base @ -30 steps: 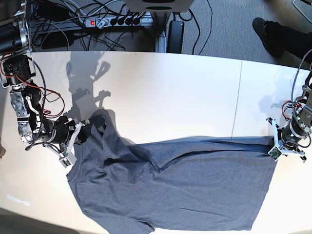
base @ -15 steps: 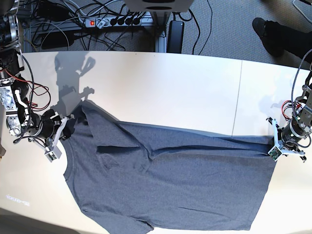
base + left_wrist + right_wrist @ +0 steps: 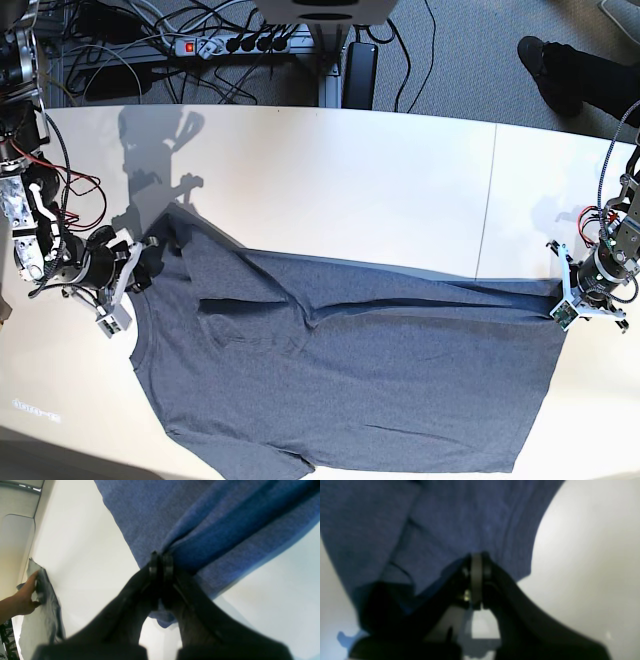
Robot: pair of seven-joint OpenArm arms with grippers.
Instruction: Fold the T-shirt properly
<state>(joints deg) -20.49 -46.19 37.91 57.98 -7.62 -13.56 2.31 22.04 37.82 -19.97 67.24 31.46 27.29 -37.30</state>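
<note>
With the left claw [image 3: 566, 303] clamped on one end of the T-shirt [image 3: 350, 380] and the right claw empty above the other, the spreading step is in hand; next, it likely needs laying flat on the worktop [image 3: 330, 180].

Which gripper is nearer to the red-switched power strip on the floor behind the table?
The right gripper: shut but empty, just above the T-shirt at the table's end below the power strip. The left gripper pinches the shirt's corner at the opposite end, much farther away.
</note>
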